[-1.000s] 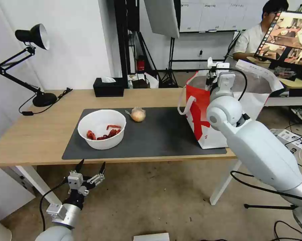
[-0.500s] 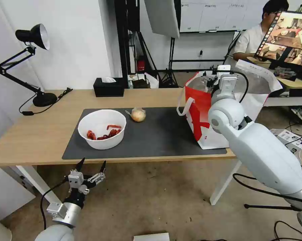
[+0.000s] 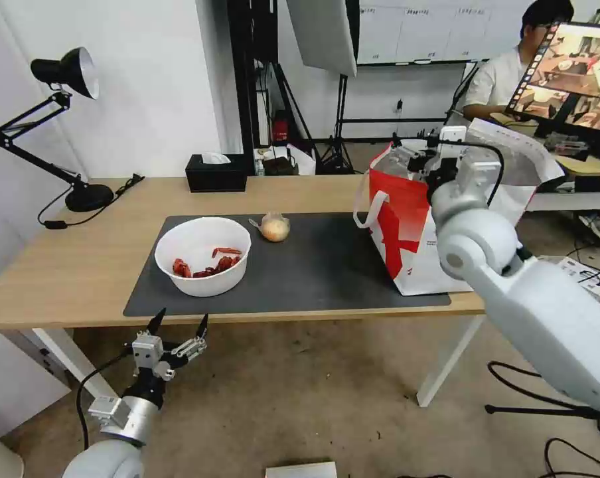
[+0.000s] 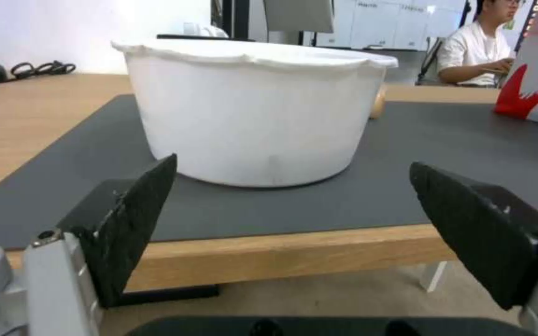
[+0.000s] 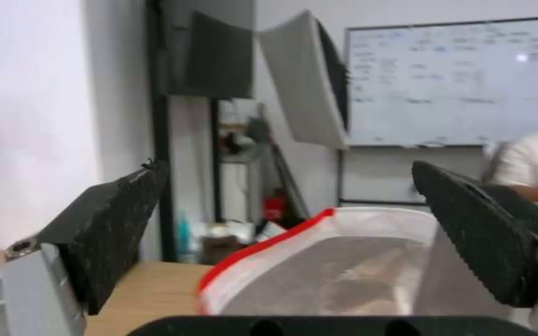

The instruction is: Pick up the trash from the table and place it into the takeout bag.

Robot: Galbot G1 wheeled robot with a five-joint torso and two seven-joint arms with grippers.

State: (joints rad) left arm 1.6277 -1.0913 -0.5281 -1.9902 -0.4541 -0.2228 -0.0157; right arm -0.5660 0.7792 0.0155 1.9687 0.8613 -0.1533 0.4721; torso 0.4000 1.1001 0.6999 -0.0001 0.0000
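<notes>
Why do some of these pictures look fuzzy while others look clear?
Head view: evenly lit and clear, bowl and takeout bag crisp. Left wrist view: bowl sharp, background soft. Right wrist view: smeared all over, bag rim and whiteboard hazy, dark tool fingers up close.

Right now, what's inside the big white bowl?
Inside the white bowl, the head view shows red shell scraps lying on its bottom, toward the near side. Whatever sits under the scraps is covered. From the left wrist view, the bowl's wall hides everything inside.
</notes>
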